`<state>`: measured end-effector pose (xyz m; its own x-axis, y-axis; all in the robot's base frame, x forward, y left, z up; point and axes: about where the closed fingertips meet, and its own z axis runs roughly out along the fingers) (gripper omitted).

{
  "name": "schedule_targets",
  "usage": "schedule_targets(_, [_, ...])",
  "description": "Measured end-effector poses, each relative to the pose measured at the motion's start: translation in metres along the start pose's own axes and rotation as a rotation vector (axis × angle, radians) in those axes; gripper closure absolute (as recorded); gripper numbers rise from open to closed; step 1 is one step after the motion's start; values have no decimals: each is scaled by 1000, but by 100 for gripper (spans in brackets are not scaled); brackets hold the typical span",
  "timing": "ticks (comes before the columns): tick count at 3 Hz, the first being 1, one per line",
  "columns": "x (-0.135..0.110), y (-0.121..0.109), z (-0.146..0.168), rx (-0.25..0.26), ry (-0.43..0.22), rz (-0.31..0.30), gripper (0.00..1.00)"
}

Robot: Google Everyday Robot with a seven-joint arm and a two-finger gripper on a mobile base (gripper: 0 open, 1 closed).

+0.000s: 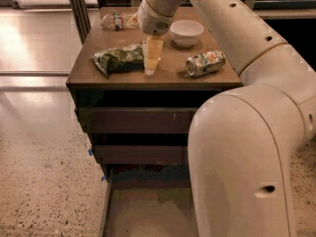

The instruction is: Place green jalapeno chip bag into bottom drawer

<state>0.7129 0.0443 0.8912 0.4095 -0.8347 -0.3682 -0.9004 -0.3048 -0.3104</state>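
Chip bag [118, 59] left-right, gripper [150, 68] seemingly beside

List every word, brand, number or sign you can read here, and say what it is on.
None can be read as text.
green jalapeno chip bag: pale print, too blurred to read.
drink can: label colours only, too blurred to read.
bottle: label band, too small to read.
bowl and bottom drawer: no markings show.
gripper, over the tabletop at the bag's right end: no markings show.
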Motion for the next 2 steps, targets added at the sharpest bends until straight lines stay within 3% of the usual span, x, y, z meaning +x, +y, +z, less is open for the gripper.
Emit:
schedule_targets(1, [-18,-8,35,-38,-56,-46,0])
schedule_targets(2, [-41,-13,78,-107,-122,-96,0])
